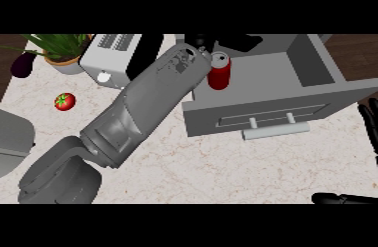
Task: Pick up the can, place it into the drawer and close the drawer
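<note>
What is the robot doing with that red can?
The robot's left arm stretches across the counter to the red can, which stands upright at the open drawer's left edge. The left hand is just behind the can, but whether its fingers hold the can cannot be seen. The drawer is pulled out, and the can doesn't look dropped inside yet. The right hand rests at the right edge. A tomato lies to the left.

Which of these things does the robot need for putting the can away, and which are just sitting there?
Needed for the job:
red can
open grey drawer
left hand, up by the can

Just sitting there:
tomato
toaster
potted plant
eggplant
right hand, at the right edge
</note>
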Controlling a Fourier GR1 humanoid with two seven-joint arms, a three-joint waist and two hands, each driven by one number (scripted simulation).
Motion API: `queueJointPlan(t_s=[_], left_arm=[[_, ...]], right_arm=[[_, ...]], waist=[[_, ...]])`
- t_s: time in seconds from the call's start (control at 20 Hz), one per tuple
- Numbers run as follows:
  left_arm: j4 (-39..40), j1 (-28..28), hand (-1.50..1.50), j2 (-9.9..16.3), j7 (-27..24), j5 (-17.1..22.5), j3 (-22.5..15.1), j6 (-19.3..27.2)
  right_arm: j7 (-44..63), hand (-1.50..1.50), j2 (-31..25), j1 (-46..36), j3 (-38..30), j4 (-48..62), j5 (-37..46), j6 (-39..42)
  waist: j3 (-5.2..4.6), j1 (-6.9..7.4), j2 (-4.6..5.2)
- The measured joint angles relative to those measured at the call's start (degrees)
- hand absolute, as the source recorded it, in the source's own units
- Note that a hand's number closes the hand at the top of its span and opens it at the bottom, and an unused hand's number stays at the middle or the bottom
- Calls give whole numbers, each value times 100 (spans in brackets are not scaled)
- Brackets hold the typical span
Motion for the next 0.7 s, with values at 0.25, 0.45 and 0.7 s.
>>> queueJointPlan(t_s=[0.25, 0.45, 0.7], left_arm=[[21, 17, -150, -1, -93, 158, -30, 203], [-26, 74, -150, -1, -185, 335, -2, 281], [-135, 169, -150, -1, -301, 582, 47, 341]], right_arm=[[61, -150, -8, 13, 42, -193, 29, -9], [35, -150, -197, -94, -12, -364, 281, -29], [-243, -150, -454, -17, 55, -618, 823, 68]], waist=[[-1, -35, 4], [-5, -15, 4], [-6, 12, -11]])
